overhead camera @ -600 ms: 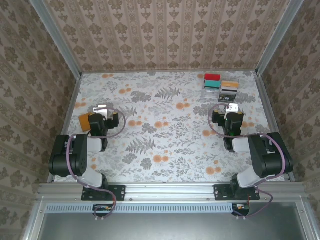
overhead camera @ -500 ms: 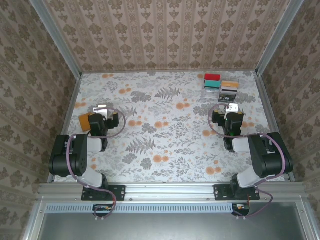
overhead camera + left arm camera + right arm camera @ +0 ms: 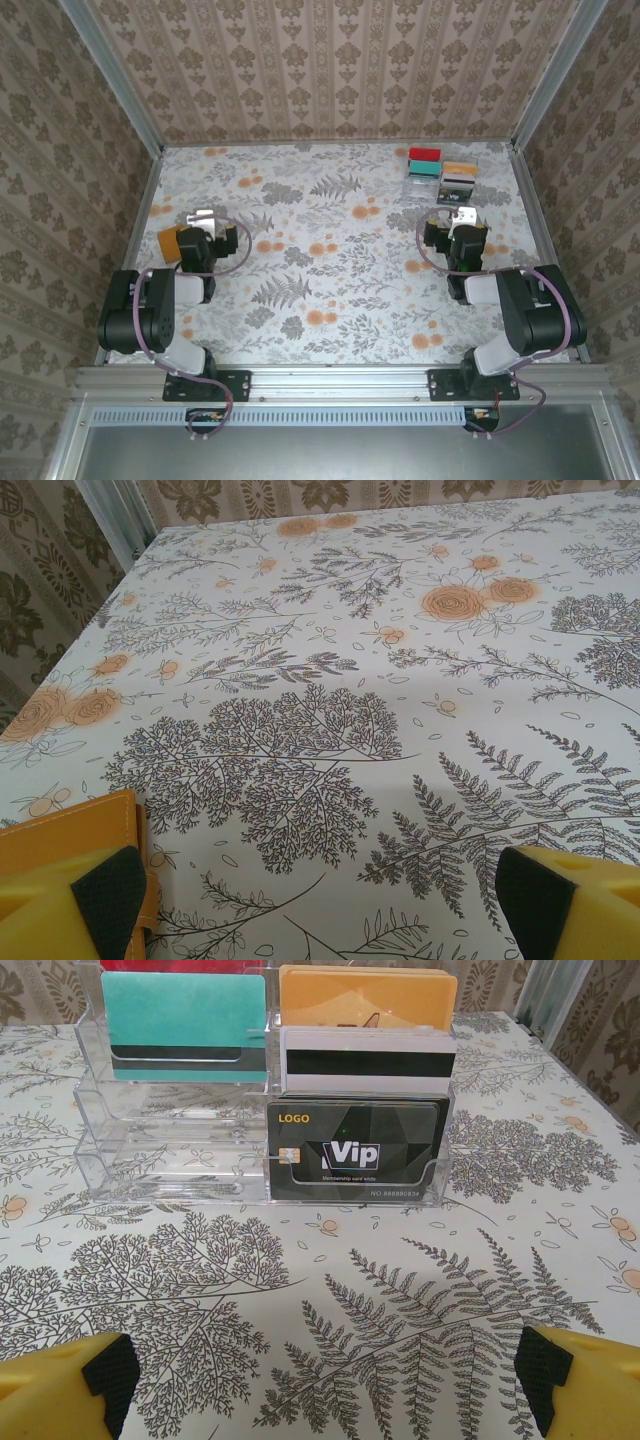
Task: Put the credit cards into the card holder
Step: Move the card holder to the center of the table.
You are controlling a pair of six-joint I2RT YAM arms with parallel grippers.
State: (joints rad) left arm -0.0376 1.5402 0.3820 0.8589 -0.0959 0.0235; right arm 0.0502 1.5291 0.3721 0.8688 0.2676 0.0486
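Credit cards (image 3: 441,171): stand upright in a clear stand (image 3: 170,1165) with stepped tiers, at the far right of the table (image 3: 330,275), well apart from the card holder.
Front tier: a black card (image 3: 355,1150) printed "Vip", with "LOGO" in orange, in the right-hand compartment.
Tiers behind: on the right, a white card (image 3: 365,1060) with a black stripe, then an orange card (image 3: 365,995). On the left, a teal card (image 3: 185,1020) with a dark stripe, and a red card (image 3: 180,964) just visible behind it.
Card holder (image 3: 168,243): orange-tan, lying flat on the floral cloth near the table's left edge, just beside the left gripper. From the left wrist, its straight edge (image 3: 70,830) shows by the left-hand fingertip.
Left gripper (image 3: 320,890): fingers spread wide, with bare cloth between the dark pads.
Right gripper (image 3: 320,1370): fingers spread wide and holding nothing, facing the stand's front, near it but apart.
Edges: wallpapered walls (image 3: 60,150) close three sides. A metal frame post (image 3: 535,995) stands just beyond the stand's right end. Another frame post (image 3: 110,510) is at the far left corner.
Open room: the broad floral middle of the table lies between card holder and stand.
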